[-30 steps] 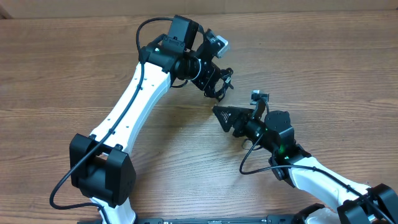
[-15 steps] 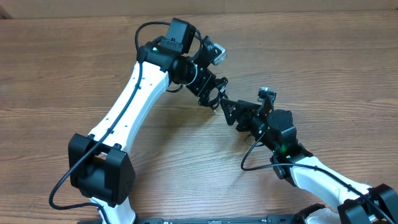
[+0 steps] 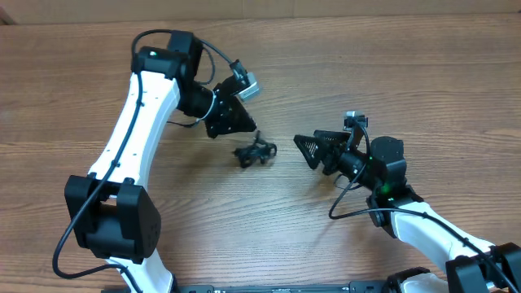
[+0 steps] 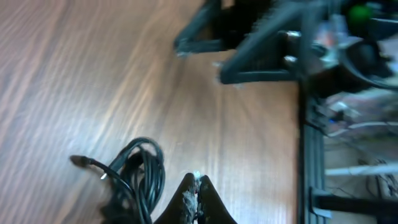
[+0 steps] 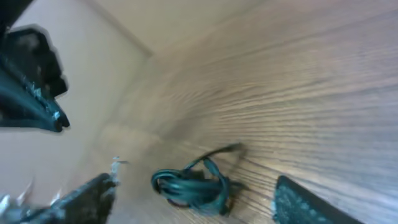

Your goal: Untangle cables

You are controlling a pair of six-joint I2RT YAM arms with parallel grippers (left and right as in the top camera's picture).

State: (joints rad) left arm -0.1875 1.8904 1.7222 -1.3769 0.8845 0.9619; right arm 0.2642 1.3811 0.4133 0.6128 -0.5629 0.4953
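Observation:
The cables [image 3: 255,152] are one small tangled black bundle in the air over the wooden table, between the two arms. My left gripper [image 3: 250,129] is shut and empty, just up and left of the bundle and apart from it. In the left wrist view the bundle [image 4: 135,180] sits left of the closed tips of the left gripper [image 4: 196,182]. My right gripper [image 3: 303,151] stands open to the right of the bundle, not touching it. The right wrist view shows the cables [image 5: 198,186] ahead between the spread fingers [image 5: 84,198] of the right gripper [image 5: 194,184], with one plug end sticking up.
The right arm's fingers [image 4: 239,40] show blurred at the top of the left wrist view. The left gripper [image 5: 31,93] shows at the upper left of the right wrist view. The table's far edge [image 3: 326,12] runs along the top.
The left gripper carried the cable bundle down toward the middle, let it go and pulled back to the left. The bundle is now loose in the air over the table. The right gripper drew back a little.

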